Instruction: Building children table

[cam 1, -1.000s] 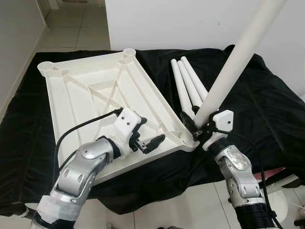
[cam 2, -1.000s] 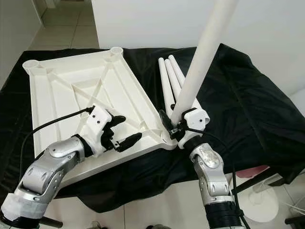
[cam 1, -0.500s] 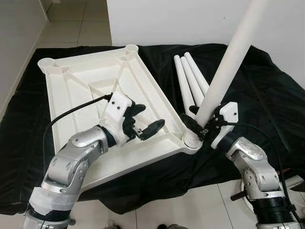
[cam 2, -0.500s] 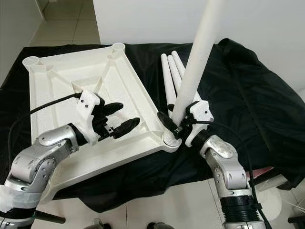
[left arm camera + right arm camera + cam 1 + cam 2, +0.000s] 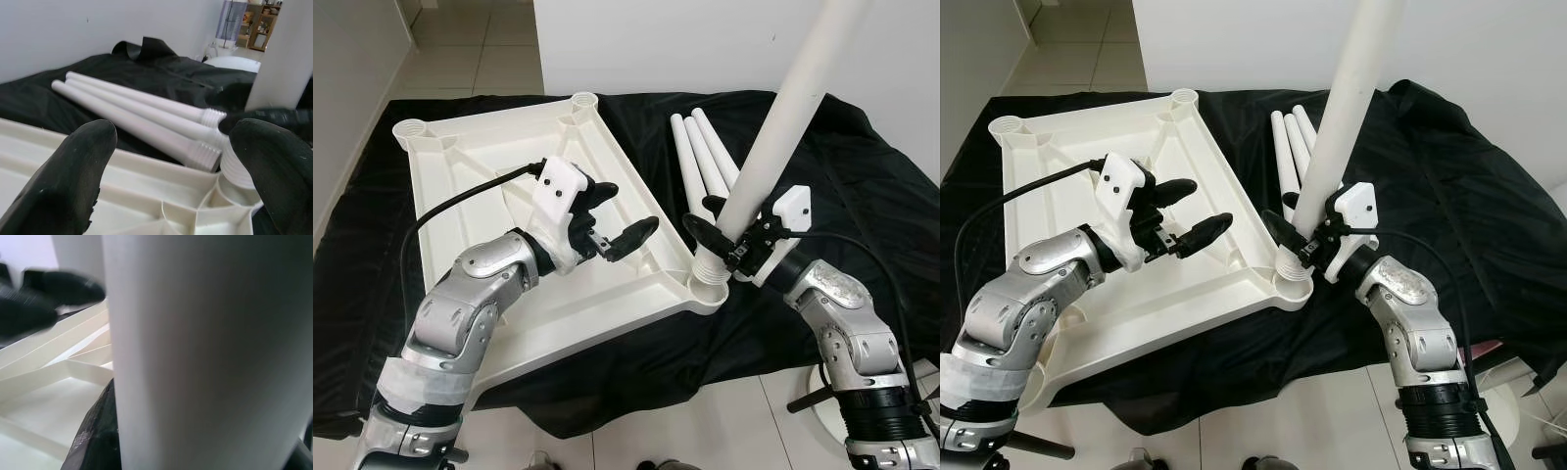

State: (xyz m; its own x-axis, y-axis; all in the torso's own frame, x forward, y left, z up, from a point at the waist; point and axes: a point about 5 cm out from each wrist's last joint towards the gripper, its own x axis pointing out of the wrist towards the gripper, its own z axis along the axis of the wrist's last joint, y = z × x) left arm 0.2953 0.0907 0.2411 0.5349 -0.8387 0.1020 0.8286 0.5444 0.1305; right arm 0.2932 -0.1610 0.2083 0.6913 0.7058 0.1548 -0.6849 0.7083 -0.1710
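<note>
A white table leg (image 5: 781,137) is clamped by the right hand (image 5: 724,235), its threaded end set at the corner socket (image 5: 708,284) of the upturned white tabletop (image 5: 499,186), at 5 o'clock. The left hand (image 5: 619,217) is held wide above it.

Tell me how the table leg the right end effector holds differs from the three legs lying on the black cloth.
The held leg stands steeply upright, its threaded end at the corner socket of the upturned tabletop; the three loose legs lie flat, side by side on the black cloth. The right end effector grips the held leg near its base; nothing grips the loose legs. All four are white, round, tapered, threaded at one end.
</note>
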